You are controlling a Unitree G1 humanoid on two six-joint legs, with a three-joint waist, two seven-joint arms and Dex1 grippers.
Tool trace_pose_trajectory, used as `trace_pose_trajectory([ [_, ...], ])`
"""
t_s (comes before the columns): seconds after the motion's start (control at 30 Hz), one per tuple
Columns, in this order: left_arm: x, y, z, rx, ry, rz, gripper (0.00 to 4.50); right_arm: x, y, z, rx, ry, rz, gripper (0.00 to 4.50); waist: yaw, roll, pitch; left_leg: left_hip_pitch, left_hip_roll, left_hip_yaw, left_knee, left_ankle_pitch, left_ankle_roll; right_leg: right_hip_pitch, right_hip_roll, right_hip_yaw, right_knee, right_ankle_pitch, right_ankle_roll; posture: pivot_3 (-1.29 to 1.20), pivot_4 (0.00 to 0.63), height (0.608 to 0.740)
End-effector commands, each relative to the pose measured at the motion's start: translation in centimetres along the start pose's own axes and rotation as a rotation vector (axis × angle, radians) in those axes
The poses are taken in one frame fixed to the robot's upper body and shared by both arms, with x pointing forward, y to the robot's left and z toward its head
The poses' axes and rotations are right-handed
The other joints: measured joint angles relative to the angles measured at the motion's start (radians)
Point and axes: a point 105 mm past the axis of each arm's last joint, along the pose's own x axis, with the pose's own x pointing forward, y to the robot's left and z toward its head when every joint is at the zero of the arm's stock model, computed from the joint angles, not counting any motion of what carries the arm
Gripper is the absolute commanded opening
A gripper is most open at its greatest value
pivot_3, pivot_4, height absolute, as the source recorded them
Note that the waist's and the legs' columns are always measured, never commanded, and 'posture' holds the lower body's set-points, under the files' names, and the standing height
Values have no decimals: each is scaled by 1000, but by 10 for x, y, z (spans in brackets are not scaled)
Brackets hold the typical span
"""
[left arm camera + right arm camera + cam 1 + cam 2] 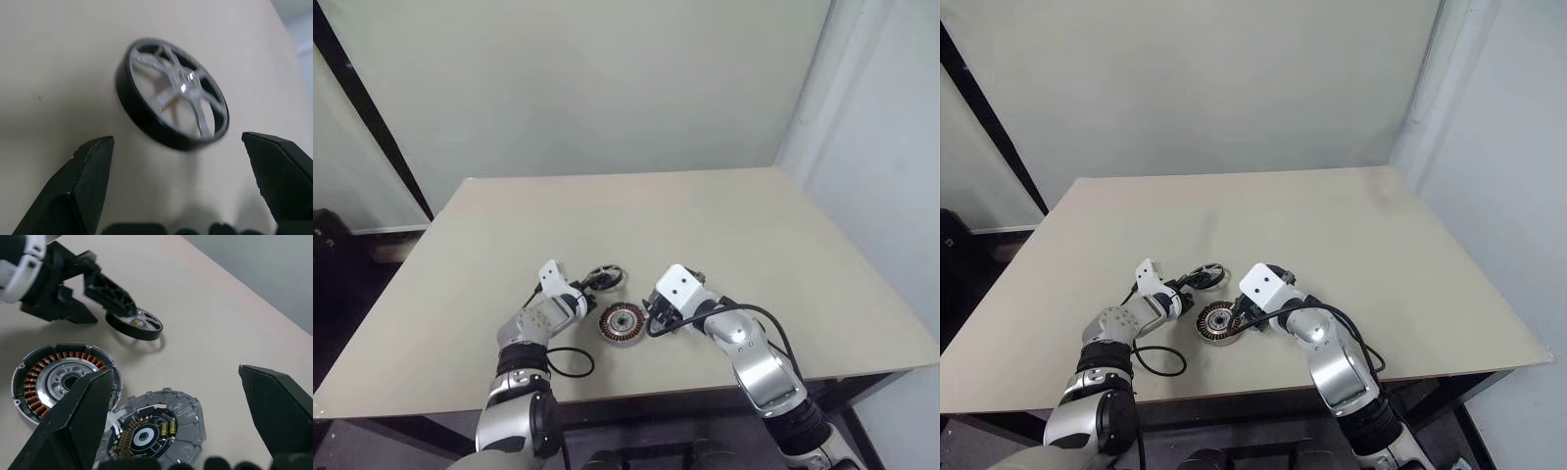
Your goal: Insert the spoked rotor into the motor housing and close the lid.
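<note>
The spoked rotor [171, 95], a dark ring with silvery spokes, lies flat on the table [705, 225]. My left gripper [588, 285] is open, one black finger [88, 171] on each side just short of the rotor, not touching it. Beside it sits the motor housing [63, 379] with its copper windings facing up. The lid [156, 426] lies open next to the housing, joined at the rim, its circuit board showing. My right gripper [176, 369] hovers open over the lid and housing with nothing between its fingers.
A thin black cable loop [570, 362] lies on the table near the front edge, beside my left forearm. The table's front edge [636, 392] runs close in front of the parts. The tabletop stretches wide beyond the rotor to a pale wall.
</note>
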Motion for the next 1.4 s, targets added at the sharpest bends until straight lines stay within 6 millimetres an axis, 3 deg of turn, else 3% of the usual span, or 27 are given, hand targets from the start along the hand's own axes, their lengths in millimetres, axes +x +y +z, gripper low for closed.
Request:
trace_pose_trajectory([
  [0.03, 5, -8, 14, -54, -53, 0, 4500, -5, -7, 16, -20, -58, -39, 4466, 0, 0, 0, 0, 0, 0, 0, 0, 0, 0, 0, 0, 0, 0, 0, 0, 0, 740],
  [0.13, 10, -11, 15, -95, -61, 2, 4500, -6, -6, 15, -19, -54, -40, 4466, 0, 0, 0, 0, 0, 0, 1, 0, 0, 1, 0, 0, 0, 0, 0, 0, 0, 740],
  [0.2, 13, -11, 14, -90, -57, 21, 4097, -7, -6, 14, -17, -52, -44, 4500, 0, 0, 0, 0, 0, 0, 1, 0, 0, 1, 0, 0, 0, 0, 0, 0, 0, 740],
  [0.53, 15, -8, 16, -86, -58, 30, 835, -9, -7, 11, -11, -42, -62, 4500, 3, -1, 0, 0, -1, -1, -1, 0, 0, 0, 0, 0, 0, 0, 0, 0, 0, 740],
  [0.6, 14, -7, 18, -86, -63, 31, 375, -8, -6, 10, -14, -41, -57, 4500, 2, -2, -1, 0, -1, -1, 0, 0, 0, 1, 0, 0, 0, 0, 0, 0, 0, 740],
  [0.87, -1, -14, 29, -67, -69, -73, 346, -5, -3, 8, -26, -40, -49, 4500, -5, -2, -1, 1, -1, 0, 0, 0, -1, 1, -1, 0, 0, 0, 0, 0, 0, 740],
  [1.0, -29, -26, 42, -83, -80, -217, 339, -4, -3, 4, -27, -34, -50, 4500, -6, -3, -1, 0, 0, 0, -4, 0, -1, -1, -1, 1, 0, 0, 1, 0, 0, 740],
  [1.1, -63, -31, 49, -101, -75, -339, 339, -4, -3, 1, -28, -28, -52, 4500, -6, -3, 0, 0, 0, -1, -5, 0, -1, -2, 0, 1, 0, 0, 1, 0, 0, 740],
  [1.27, -99, -25, 48, -133, -66, -438, 332, -3, -2, -5, -35, -16, -46, 4500, -6, -3, 0, 1, 0, -1, -5, 0, -1, -1, -1, 1, -1, 0, 0, 0, 0, 740],
  [1.4, -115, -25, 33, -140, -31, -491, 331, -4, 0, -10, -45, 4, -34, 4500, -1, -3, 0, 1, 0, -1, -3, 0, -2, 0, -1, 1, -1, -1, -2, 0, 0, 740],
])
